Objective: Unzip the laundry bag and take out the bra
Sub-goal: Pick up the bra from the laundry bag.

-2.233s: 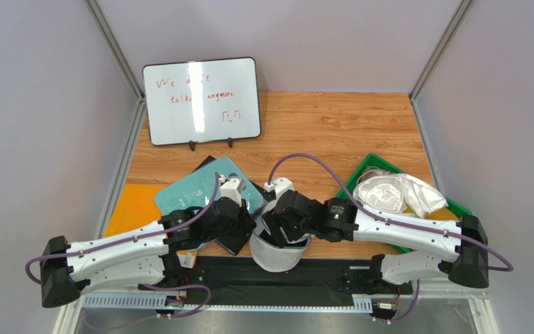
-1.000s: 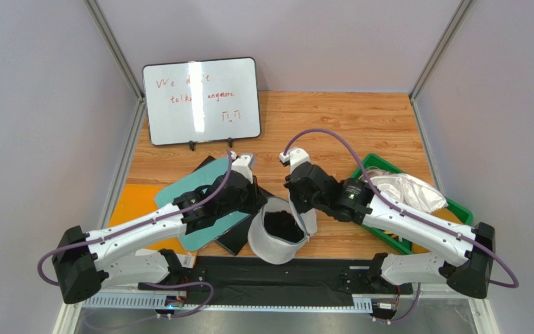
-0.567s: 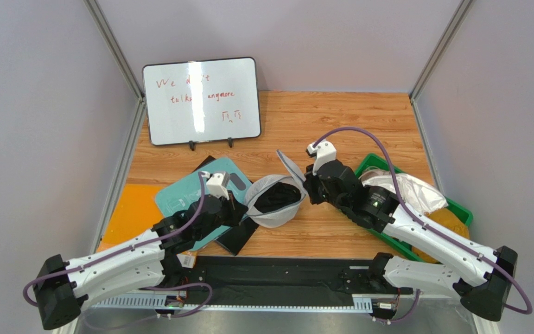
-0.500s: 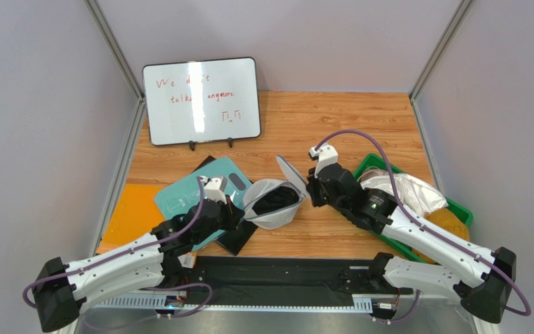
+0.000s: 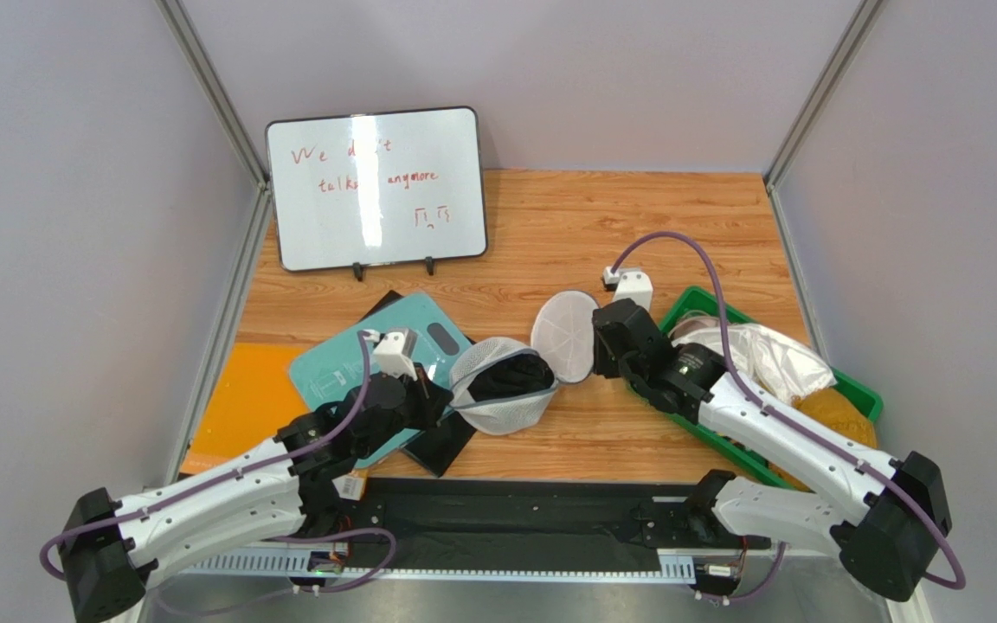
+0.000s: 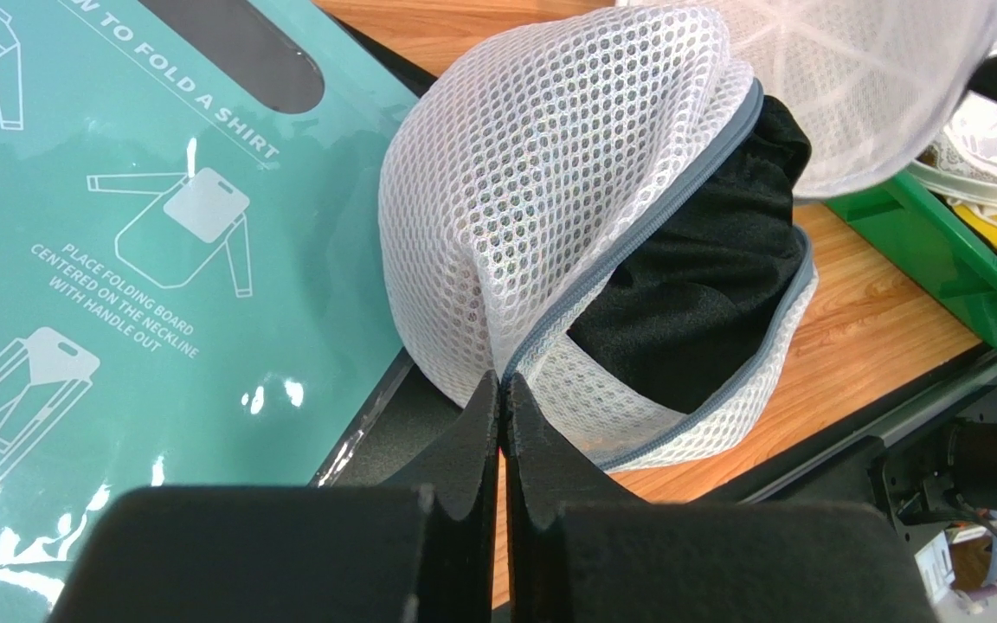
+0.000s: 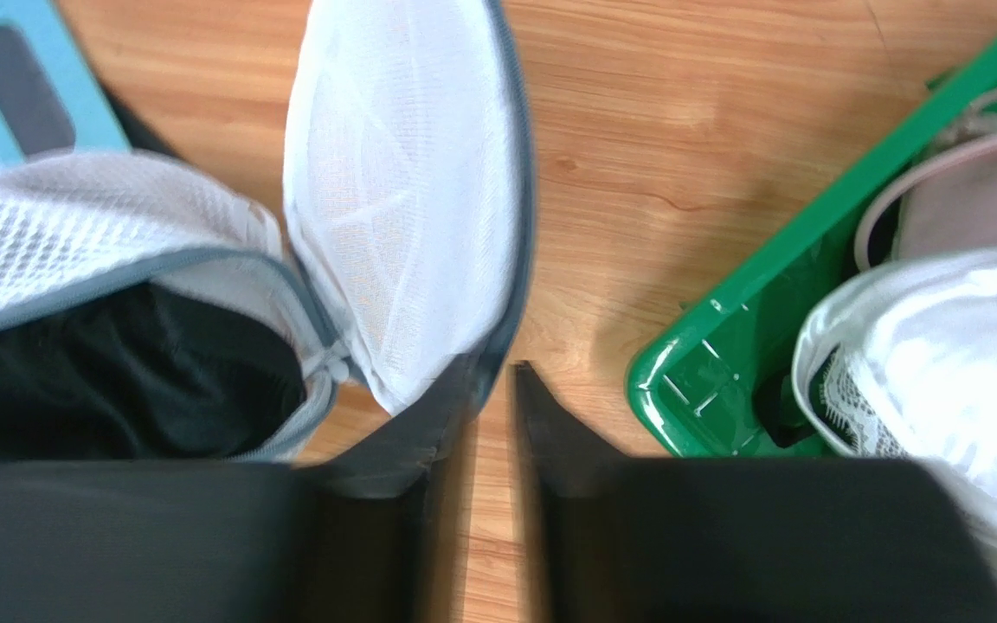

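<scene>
The white mesh laundry bag (image 5: pixel 497 405) lies on its side on the wood, its grey-blue zip rim open toward the right. Its round lid flap (image 5: pixel 564 335) is swung out to the right. A black garment (image 5: pixel 512 377) fills the opening. No pinkish-beige bra shows in the bag. My left gripper (image 5: pixel 449 396) is shut on the bag's rim at its left end, seen close in the left wrist view (image 6: pixel 504 383). My right gripper (image 5: pixel 591 367) is at the lid's lower edge. Its jaws stand slightly apart with bare wood between them (image 7: pixel 491 377), and the lid (image 7: pixel 400 195) lies beside the left finger.
A green plastic bin (image 5: pixel 673 325) at the right holds white cloth (image 5: pixel 751 357) and, in the right wrist view, pale pinkish fabric with a thin loop (image 7: pixel 972 195). A teal folding board (image 5: pixel 348 357) lies left of the bag. A whiteboard (image 5: pixel 374 188) stands at the back.
The bag moved from the near edge back onto the wood and tipped onto its side. The right gripper swung the lid open rightward, and its jaws have since parted. The left arm drew back, still gripping.
</scene>
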`<state>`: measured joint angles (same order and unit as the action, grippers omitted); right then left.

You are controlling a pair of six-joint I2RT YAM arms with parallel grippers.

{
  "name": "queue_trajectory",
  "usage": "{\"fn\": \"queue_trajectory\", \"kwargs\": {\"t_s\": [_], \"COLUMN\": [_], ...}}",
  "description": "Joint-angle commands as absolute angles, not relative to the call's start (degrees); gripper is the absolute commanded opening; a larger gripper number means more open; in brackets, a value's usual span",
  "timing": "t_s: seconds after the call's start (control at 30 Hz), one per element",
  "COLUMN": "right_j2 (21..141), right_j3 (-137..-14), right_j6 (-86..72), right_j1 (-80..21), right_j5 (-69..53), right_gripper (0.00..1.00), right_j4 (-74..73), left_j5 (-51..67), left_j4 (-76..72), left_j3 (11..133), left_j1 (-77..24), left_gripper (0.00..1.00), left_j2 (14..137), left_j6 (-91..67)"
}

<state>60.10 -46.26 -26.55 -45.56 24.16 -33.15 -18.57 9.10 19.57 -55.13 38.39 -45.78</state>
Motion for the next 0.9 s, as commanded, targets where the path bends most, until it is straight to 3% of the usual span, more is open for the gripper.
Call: {"fn": "queue_trajectory", "kwargs": {"t_s": [0.0, 0.03, 0.13, 0.3, 0.47, 0.87], "right_j2": [61.1, 60.8, 59.4, 55.0, 58.9, 71.7], "right_j3": [-51.1, -51.8, -54.7, -56.4, -56.0, -52.5], "right_j6": [-27.9, -27.3, -24.9, -17.3, -14.9, -16.1], "right_j1": [-43.2, -43.2, -43.2, -43.2, -43.2, -43.2], "right_j5": [28.2, 28.6, 29.3, 19.5, -3.1, -7.6], "right_gripper": [0.44, 0.59, 0.68, 0.70, 0.70, 0.70], "right_j4": [-35.6, -36.2, -39.3, -39.4, -34.8, -24.8], "left_j5": [-18.6, -18.2, -17.7, -17.6, -16.9, -16.9], "left_j4": [7.3, 6.9, 5.6, 6.3, 6.5, 8.3], "left_j3": [22.8, 23.1, 24.8, 27.8, 29.0, 28.7], "left_j1": [-55.0, -55.0, -55.0, -55.0, -55.0, -55.0], "left_gripper": [0.00, 0.00, 0.00, 0.00, 0.00, 0.00], "left_j2": [40.6, 41.0, 42.7, 45.0, 46.7, 45.9], "left_j6": [-45.4, -45.4, -44.7, -43.6, -43.6, -44.1]}}
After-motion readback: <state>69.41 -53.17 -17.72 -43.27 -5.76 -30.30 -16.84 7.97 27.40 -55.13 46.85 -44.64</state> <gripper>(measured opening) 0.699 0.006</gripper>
